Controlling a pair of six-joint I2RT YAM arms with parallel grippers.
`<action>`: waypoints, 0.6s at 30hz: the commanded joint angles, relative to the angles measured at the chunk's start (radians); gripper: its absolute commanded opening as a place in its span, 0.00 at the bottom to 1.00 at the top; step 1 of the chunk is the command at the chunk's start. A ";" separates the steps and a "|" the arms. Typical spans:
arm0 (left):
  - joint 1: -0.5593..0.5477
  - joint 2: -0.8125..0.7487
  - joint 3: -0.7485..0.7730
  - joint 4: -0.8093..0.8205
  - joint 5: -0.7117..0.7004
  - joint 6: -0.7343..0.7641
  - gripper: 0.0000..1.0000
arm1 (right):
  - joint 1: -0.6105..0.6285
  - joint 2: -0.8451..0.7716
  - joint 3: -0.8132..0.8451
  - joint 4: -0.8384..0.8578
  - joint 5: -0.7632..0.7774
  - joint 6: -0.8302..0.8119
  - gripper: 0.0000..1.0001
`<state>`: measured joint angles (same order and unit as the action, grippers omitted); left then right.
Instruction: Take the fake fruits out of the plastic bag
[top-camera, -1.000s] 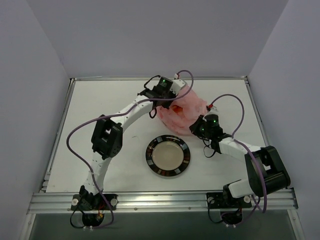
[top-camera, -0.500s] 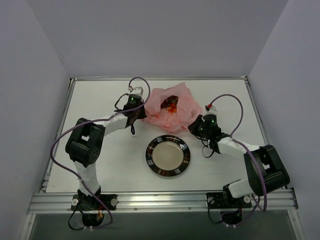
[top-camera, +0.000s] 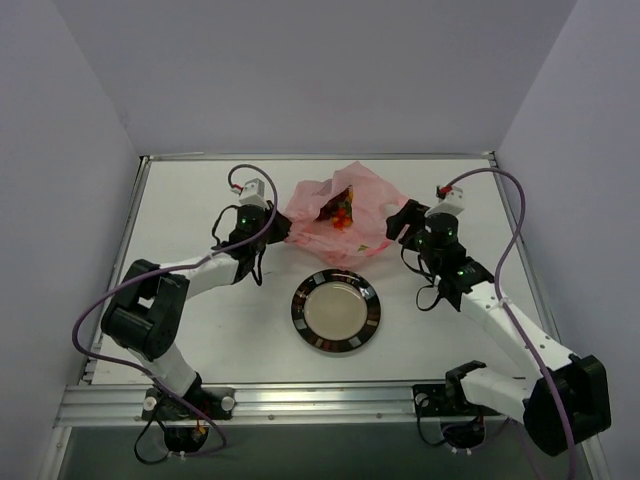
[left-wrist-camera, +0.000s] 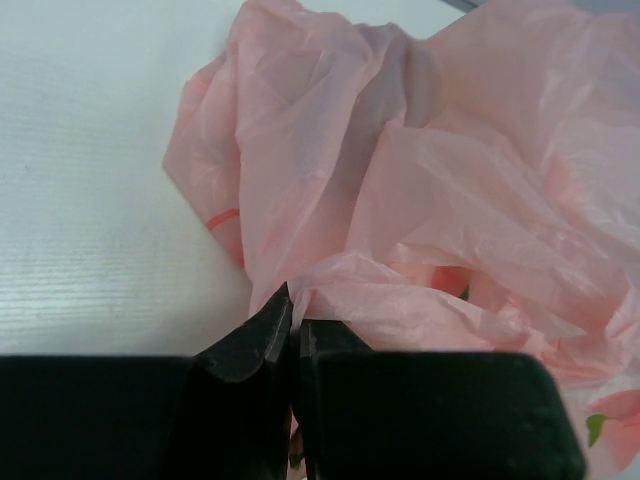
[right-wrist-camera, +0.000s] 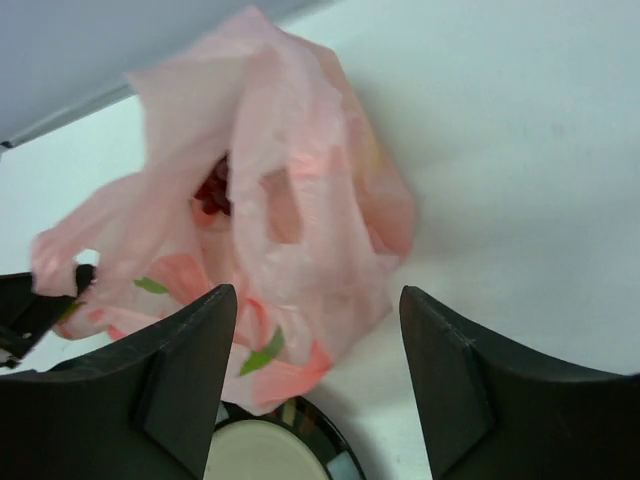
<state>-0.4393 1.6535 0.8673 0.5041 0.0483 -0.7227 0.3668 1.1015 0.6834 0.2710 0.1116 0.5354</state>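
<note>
The pink plastic bag (top-camera: 340, 215) lies crumpled at the back middle of the table, its mouth open upward. Small red-orange fruits (top-camera: 341, 211) show inside it; in the right wrist view the dark red grape bunch shows through the opening. My left gripper (top-camera: 281, 232) is at the bag's left edge, shut on a fold of the bag (left-wrist-camera: 400, 210). My right gripper (top-camera: 398, 222) is open and empty, just right of the bag (right-wrist-camera: 290, 220), not touching it. The mango-like fruit is hidden.
A dark-rimmed round plate (top-camera: 336, 312) sits in front of the bag at the table's middle; its rim shows in the right wrist view (right-wrist-camera: 325, 440). The white table (top-camera: 200, 200) is walled on three sides.
My left arm has pulled back from over the bag to its left edge and low, holding the bag's edge. My right gripper has lifted and moved back to the bag's right side. The bag has spread open.
</note>
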 joint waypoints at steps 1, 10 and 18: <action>-0.015 -0.015 -0.014 0.140 0.016 -0.038 0.02 | 0.063 -0.025 0.096 -0.062 0.080 -0.063 0.42; -0.018 0.022 -0.063 0.247 0.047 -0.031 0.02 | 0.230 0.327 0.342 -0.047 -0.001 -0.150 0.00; -0.009 0.046 -0.097 0.336 0.105 -0.032 0.02 | 0.137 0.617 0.392 0.020 0.053 -0.134 0.00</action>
<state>-0.4549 1.6920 0.7620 0.7315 0.1101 -0.7467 0.5682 1.7061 1.0874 0.2501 0.1230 0.3920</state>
